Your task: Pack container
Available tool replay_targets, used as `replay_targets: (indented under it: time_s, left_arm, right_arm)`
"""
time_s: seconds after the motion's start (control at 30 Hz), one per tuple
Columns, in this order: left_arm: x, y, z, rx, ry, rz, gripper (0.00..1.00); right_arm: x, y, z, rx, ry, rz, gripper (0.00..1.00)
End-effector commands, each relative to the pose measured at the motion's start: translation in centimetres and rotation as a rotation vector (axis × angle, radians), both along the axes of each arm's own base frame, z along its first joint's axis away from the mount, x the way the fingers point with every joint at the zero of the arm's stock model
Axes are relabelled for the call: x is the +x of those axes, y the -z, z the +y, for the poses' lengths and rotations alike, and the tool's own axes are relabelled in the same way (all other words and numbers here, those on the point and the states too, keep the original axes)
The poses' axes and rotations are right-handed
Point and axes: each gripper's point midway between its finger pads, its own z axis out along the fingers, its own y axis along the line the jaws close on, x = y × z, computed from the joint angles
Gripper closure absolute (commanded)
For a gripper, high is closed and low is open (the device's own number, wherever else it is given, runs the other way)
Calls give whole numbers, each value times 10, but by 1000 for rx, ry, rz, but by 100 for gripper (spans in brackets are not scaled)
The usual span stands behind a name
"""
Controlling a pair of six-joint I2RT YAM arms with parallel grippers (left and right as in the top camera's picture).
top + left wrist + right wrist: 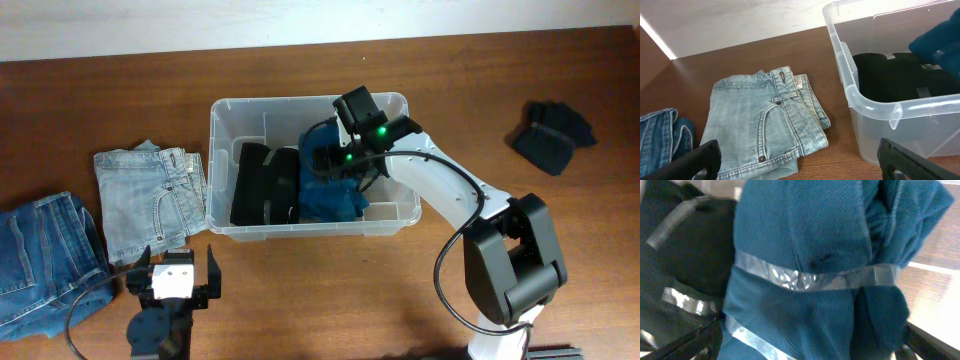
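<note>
The clear plastic container point(310, 102) stands mid-table; its near corner shows in the left wrist view point(860, 95). Inside lie a black taped garment bundle point(260, 185) on the left and a blue taped garment bundle point(330, 200) on the right. My right gripper point(335, 160) reaches into the container over the blue bundle point(805, 245). Its fingers point(810, 350) are spread wide on either side of the bundle. The black bundle point(695, 245) lies beside it. My left gripper point(175, 285) is open and empty near the table's front edge.
Folded light-blue jeans point(150, 200) lie left of the container, also in the left wrist view point(760, 120). Darker blue jeans point(40, 260) lie at the far left edge. A dark folded garment point(552, 135) lies at the far right of the table.
</note>
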Motion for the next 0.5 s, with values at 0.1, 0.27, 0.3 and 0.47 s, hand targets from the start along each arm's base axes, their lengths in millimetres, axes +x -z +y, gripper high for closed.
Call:
replay_targets:
  time_s: [0.1, 0.27, 0.3, 0.47]
  left_arm:
    - [0, 1, -1, 13, 9, -1, 1]
    - [0, 1, -1, 12, 9, -1, 1]
    - [0, 1, -1, 13, 9, -1, 1]
    - [0, 1, -1, 13, 9, -1, 0]
  right_arm:
    - [29, -42, -22, -73, -70, -99, 1]
    - [33, -70, -36, -116, -95, -110, 1]
    - [32, -69, -37, -118, -93, -103, 1]
    - [27, -64, -50, -131, -59, -59, 75]
